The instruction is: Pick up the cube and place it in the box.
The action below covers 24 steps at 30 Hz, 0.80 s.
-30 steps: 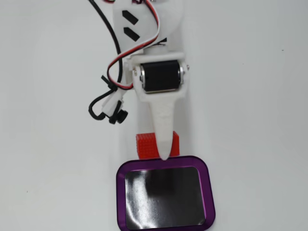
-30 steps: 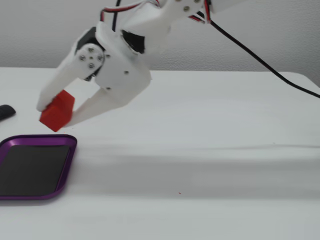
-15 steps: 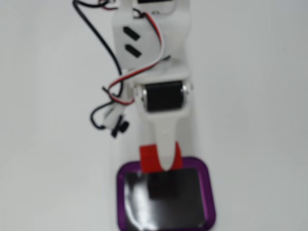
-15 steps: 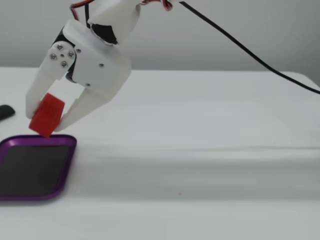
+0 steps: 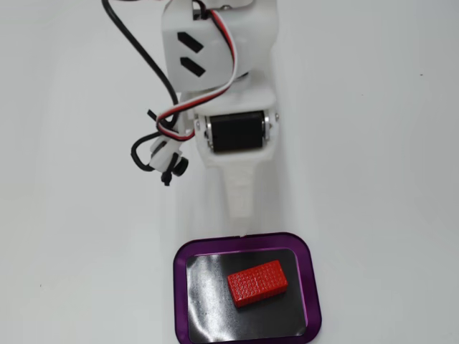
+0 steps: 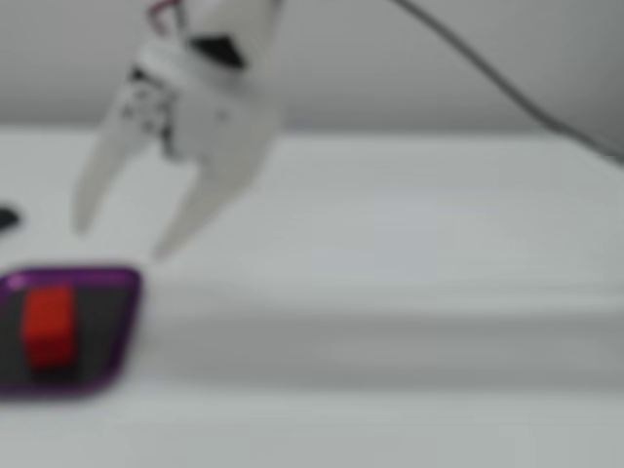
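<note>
The red cube lies flat on the black bottom of the purple-rimmed box, slightly turned, toward the right half. In the blurred fixed view from the side the cube rests inside the box at lower left. My white gripper hangs above the table just behind the box's far rim, in the top-down fixed view. From the side, the gripper is open, its two fingers spread apart with nothing between them, raised above the box's right end.
Black and red-white cables loop off the arm's left side in the top-down fixed view. A dark cable runs off to the right in the side view. A small dark object sits at the left edge.
The gripper has opened and let go of the cube, which now lies in the box. The gripper has lifted and drawn back a little from the box.
</note>
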Each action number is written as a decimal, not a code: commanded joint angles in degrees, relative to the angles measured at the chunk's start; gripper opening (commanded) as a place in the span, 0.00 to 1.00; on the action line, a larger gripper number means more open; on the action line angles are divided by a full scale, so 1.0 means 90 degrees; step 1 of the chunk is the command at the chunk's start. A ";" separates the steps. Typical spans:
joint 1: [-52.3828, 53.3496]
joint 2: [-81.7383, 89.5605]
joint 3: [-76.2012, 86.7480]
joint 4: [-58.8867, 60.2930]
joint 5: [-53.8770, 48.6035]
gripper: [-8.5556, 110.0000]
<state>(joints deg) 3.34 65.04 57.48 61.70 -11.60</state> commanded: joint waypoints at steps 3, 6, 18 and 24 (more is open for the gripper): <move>0.0000 0.1143 -0.0557 0.1465 0.0293 0.21; 0.0000 0.1602 -0.0518 0.2227 0.0449 0.21; -0.0049 0.3828 0.1426 0.3701 0.0449 0.21; 0.0010 0.5879 0.3633 0.3418 0.0449 0.21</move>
<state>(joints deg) 2.99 107.75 82.88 93.87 -8.00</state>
